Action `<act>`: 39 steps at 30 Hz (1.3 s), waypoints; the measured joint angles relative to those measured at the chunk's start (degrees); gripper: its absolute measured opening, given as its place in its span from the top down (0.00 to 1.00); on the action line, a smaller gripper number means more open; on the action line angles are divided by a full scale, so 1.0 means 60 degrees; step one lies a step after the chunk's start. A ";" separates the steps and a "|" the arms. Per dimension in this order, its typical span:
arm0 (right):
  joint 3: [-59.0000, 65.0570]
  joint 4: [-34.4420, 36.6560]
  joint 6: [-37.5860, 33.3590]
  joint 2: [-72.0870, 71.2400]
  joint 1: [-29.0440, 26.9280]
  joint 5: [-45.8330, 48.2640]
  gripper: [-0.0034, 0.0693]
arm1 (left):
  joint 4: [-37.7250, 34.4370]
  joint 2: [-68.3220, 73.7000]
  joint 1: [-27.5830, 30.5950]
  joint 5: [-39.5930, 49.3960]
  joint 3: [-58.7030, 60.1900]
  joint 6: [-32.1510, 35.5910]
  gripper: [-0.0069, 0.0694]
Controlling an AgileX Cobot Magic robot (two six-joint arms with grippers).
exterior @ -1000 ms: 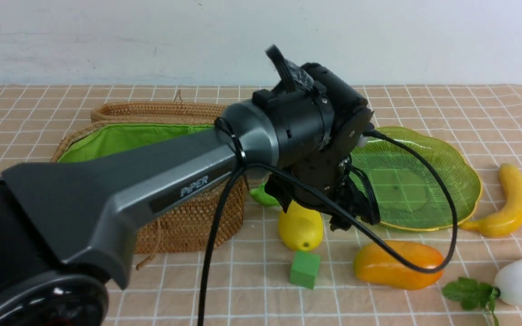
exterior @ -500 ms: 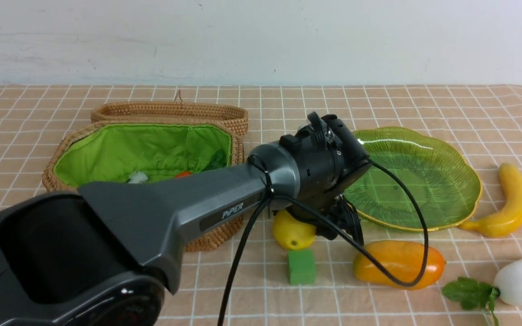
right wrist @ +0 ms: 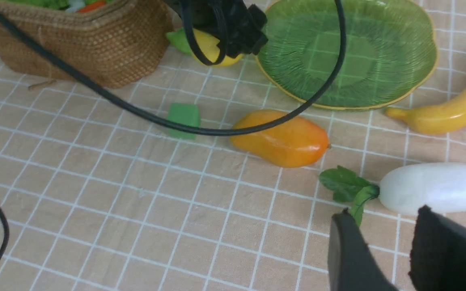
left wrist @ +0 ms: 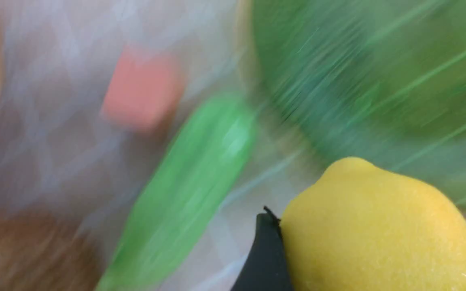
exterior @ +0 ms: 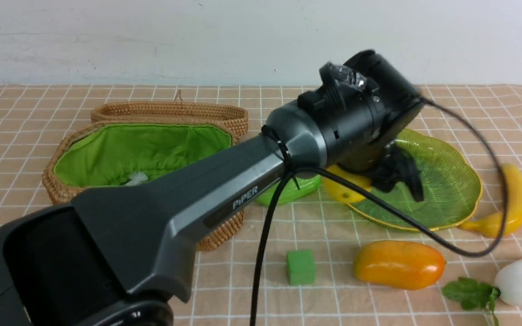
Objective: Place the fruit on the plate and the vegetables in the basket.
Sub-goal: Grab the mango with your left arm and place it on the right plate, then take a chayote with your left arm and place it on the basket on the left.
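The lemon (exterior: 342, 189) is gripped between the jaws of the left gripper (left wrist: 374, 242) and held at the 9 o'clock rim of the plate (exterior: 447, 181). The right gripper (right wrist: 380, 220) is seen parted and empty, near the radish (right wrist: 435, 186). The mango (exterior: 399, 265) is seen at the plate's 6 o'clock and the banana (exterior: 512, 199) at 3 o'clock.

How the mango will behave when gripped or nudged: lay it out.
The mango is glossy and smooth, so a grip may slip unless it closes across its middle. Oblong and rounded, lying flat on the checked cloth, it would probably roll if nudged on its long side. It holds its shape, so likely stiff.
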 joint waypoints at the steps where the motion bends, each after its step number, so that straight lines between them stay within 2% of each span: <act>1: 0.0031 -0.0013 0.0061 0.0000 0.0000 -0.0035 0.62 | -0.0367 -0.0013 -0.0066 -0.0716 -0.0124 0.0350 0.16; 4: 0.0177 -0.0013 0.0118 0.0000 0.0000 -0.0056 0.62 | -0.0884 0.0401 -0.0078 -0.2855 -0.0197 0.0947 0.16; 6: 0.0192 -0.0013 0.0122 0.0000 0.0000 -0.0019 0.62 | -0.0888 0.0829 -0.0056 -0.3726 -0.0197 0.1098 0.16; 11: 0.0192 0.0008 0.0132 0.0000 0.0000 0.0063 0.62 | -0.0526 0.2024 0.0007 -0.5036 -0.0152 0.1147 0.16; 16: 0.0192 0.0008 0.0153 0.0000 0.0000 0.0070 0.62 | -0.0344 0.2290 0.0009 -0.5254 -0.0120 0.1147 0.04; 20: 0.0192 0.0008 0.0153 0.0000 0.0000 0.0052 0.62 | -0.0331 0.1985 0.0009 -0.4709 -0.0120 0.1147 0.03; 22: 0.0192 0.0008 0.0153 0.0000 0.0000 0.0042 0.62 | -0.0475 0.1480 0.0009 -0.3961 -0.0120 0.1147 0.06; 24: 0.0192 0.0008 0.0153 0.0000 0.0000 0.0011 0.62 | -0.0750 0.0808 0.0009 -0.2787 -0.0120 0.1147 0.11; 25: 0.0192 0.0008 0.0153 0.0000 0.0000 0.0011 0.62 | -0.0763 0.0744 0.0009 -0.2787 -0.0120 0.1147 0.11; 27: 0.0192 0.0008 0.0153 0.0000 0.0000 -0.0021 0.62 | -0.0733 0.0011 0.0009 -0.1208 -0.0130 0.1205 0.21; 30: 0.0192 0.0008 0.0153 0.0000 0.0000 -0.0043 0.62 | -0.0473 -0.0683 0.0077 0.0994 -0.0198 0.1718 0.44; 34: 0.0192 0.0029 0.0144 0.0000 0.0000 -0.0126 0.62 | -0.0461 -0.0675 0.0512 0.2090 -0.0073 0.3635 0.73; 36: 0.0192 0.0070 0.0144 0.0000 0.0000 -0.0163 0.62 | -0.0565 -0.0363 0.0865 0.2166 0.0034 0.4686 0.79; 39: 0.0192 0.0159 0.0124 0.0000 0.0000 -0.0172 0.62 | -0.0609 0.0096 0.1251 0.2082 0.0097 0.5176 0.75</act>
